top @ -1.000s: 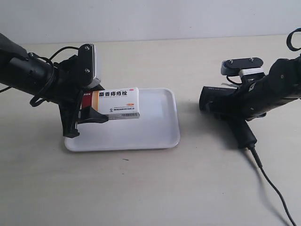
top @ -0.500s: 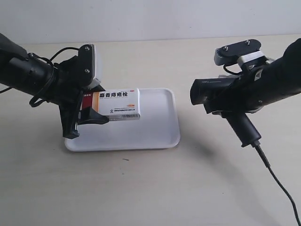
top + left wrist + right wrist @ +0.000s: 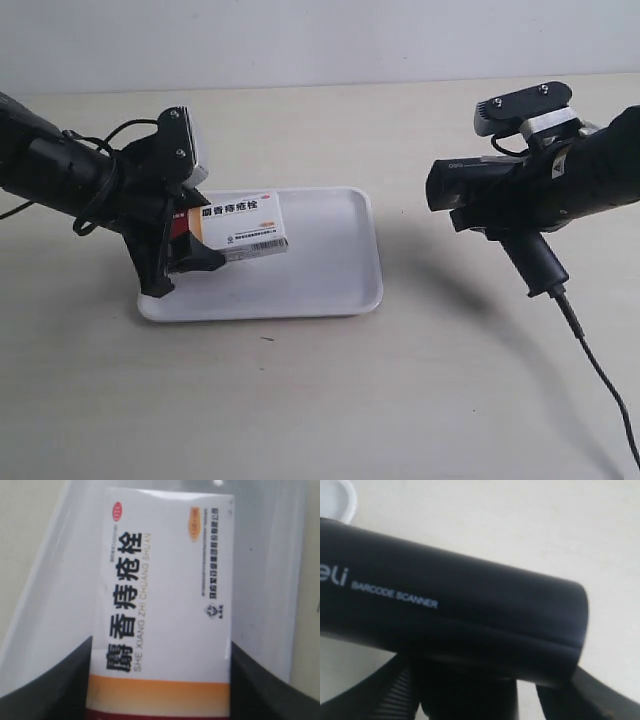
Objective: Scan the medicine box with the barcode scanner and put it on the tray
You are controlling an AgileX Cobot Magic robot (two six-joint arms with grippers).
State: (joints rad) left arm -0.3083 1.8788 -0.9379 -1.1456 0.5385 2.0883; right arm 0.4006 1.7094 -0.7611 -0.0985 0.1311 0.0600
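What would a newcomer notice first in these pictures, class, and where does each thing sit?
First, the medicine box, white with bold Chinese lettering, gripped at its striped end by the left hand and held tilted just over the white tray. Next, the black barcode scanner in the right hand, raised off the table beside the tray, its head facing the box, its cable trailing down.

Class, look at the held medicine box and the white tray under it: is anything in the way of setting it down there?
Nothing visible. The left end effector holds the small white cardboard medicine box directly above the flat white plastic tray, whose surface shows bare.
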